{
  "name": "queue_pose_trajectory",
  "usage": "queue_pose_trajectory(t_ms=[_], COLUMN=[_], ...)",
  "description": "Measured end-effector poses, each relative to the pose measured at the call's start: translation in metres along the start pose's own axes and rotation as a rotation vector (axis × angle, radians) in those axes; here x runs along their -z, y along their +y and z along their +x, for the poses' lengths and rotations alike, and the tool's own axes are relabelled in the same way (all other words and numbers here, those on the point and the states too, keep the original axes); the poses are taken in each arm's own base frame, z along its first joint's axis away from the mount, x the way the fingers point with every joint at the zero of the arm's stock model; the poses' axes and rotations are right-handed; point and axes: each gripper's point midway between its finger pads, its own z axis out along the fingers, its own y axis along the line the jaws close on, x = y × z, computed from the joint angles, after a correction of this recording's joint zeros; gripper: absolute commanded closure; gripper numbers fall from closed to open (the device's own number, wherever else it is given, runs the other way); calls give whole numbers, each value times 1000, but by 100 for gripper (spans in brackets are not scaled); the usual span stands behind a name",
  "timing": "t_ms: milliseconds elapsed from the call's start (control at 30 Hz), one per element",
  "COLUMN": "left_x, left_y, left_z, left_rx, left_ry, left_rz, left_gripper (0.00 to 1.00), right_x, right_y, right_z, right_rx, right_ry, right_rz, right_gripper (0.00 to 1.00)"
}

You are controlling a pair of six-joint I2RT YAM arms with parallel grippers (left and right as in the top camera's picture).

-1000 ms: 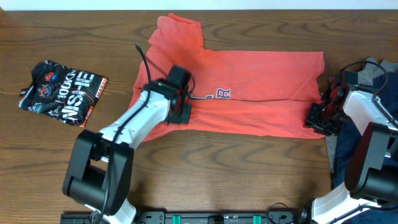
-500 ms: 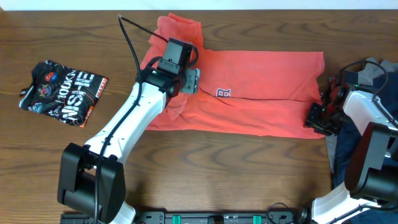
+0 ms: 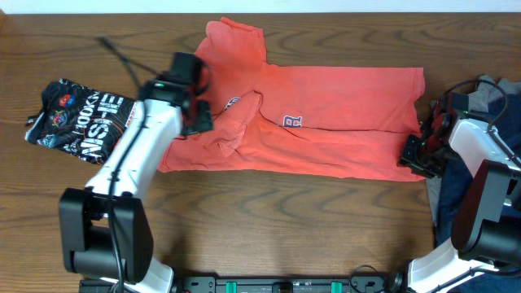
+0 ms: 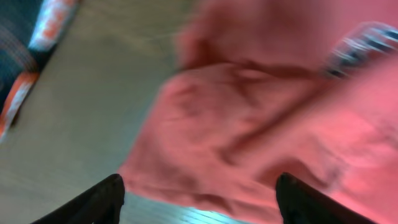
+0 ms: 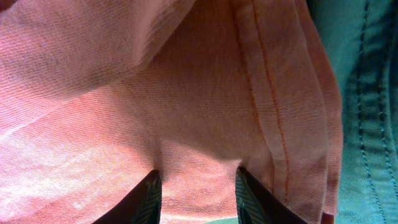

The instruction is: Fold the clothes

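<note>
Far left, at the table's 9 o'clock, the folded black printed shirt hasn't budged. The big change is the left gripper. A second ago it was over the coral-red shirt near the chest print, then up by the sleeve, and now it's swung out to the shirt's 9 o'clock edge. In the wrist view its fingers are spread wide with nothing between them, though that shot is blurry. It's left a rumpled ridge of cloth bunched up beside the print, so I'd say that side fold didn't land flat and needs another go. Over at the shirt's 4 o'clock corner the right gripper hasn't moved. It's resting partly open over the hem, with its fingers apart. Behind it at 3 o'clock sits the grey and navy pile, not yet folded. The surface is a dark wood-grain table. Room-wise, only a pale strip along 12 o'clock shows.
</note>
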Motion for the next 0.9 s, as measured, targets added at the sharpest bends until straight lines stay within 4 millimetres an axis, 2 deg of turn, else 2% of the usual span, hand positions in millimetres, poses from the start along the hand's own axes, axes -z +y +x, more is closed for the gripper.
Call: queue_pose_trajectory(t_ms=[67,233,367,467,500,667,700,733,800,900], left_x=[-9,-38,-57,-68,-71,-83,-84,-84,-83,-81], left_y=[21,61,67,60,57,49,48,46,45,51], left_z=[4,38,57,65,67,72,72,73,73,84], left_rx=[102,275,340,362,369,374,377,371,354,345], left_ry=[31,152,195,205,205,191,190,191,192,236], left_rz=[-27,-70,-43,8,27,82,88,98,104,76], left_gripper=[17,17,18,24,30,75,87,94,94,94], right_x=[0,0,0,0,0,0,0,0,0,0], right_y=[0,-1,-2,-2,-2,-3,-3,-3,-3,-3], right_z=[0,0,0,0,0,1,1,1,1,2], right_rx=[1,6,7,7,7,7,7,7,7,6], right_ry=[0,-1,-2,-3,-3,1,2,2,3,5], right_rz=[0,4,11,13,13,16,16,17,18,19], right_gripper=[62,62,62,62,62,62,62,62,62,62])
